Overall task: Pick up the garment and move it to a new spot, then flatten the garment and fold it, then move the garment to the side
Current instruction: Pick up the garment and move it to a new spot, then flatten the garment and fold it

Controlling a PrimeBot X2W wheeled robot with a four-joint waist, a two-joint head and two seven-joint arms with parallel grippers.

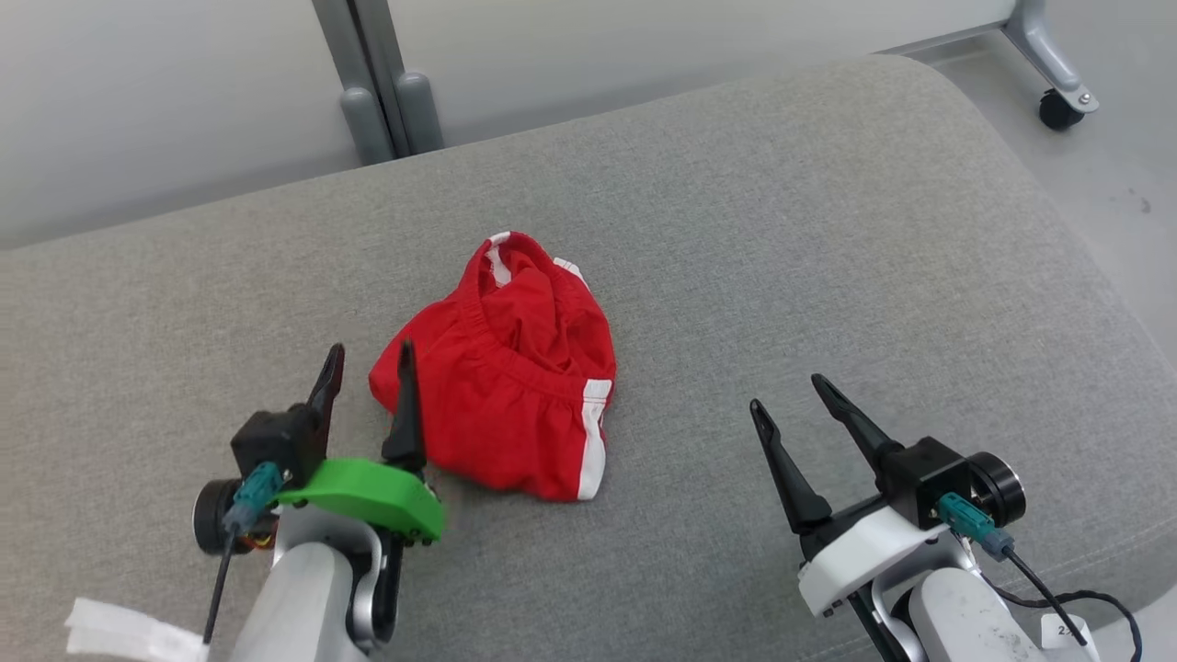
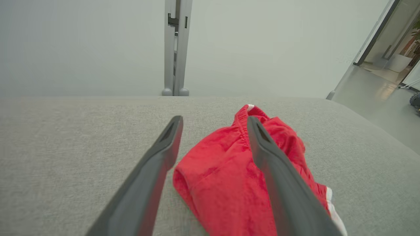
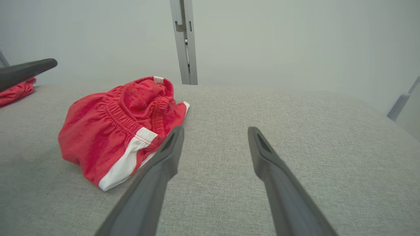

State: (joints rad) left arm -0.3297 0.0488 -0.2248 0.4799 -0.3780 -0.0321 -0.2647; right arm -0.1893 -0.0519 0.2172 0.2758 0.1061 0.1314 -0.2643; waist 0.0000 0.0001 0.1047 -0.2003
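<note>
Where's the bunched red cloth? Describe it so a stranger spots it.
On the wide grey cushion, by the left pincer, lies the bunched red cloth. Elastic waistband and white side stripes set it apart from the other red heap beyond that pincer.

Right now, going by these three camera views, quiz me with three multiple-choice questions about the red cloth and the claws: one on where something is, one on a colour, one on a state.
1. Where does the bunched red cloth lie?
A) on the grey cushion, nearer the left claw
B) hanging off the cushion's edge
C) on the floor

2. What colour is its trim?
A) yellow
B) white
C) black

3. How do the two claws stand?
A) both shut
B) one shut on the cloth
C) both open, gripping nothing

Answers:
1 A: the cloth rests on the cushion right beside the left claw.
2 B: white stripes edge the red fabric.
3 C: the left claw and the right claw both have their fingers spread and grip nothing.
</note>
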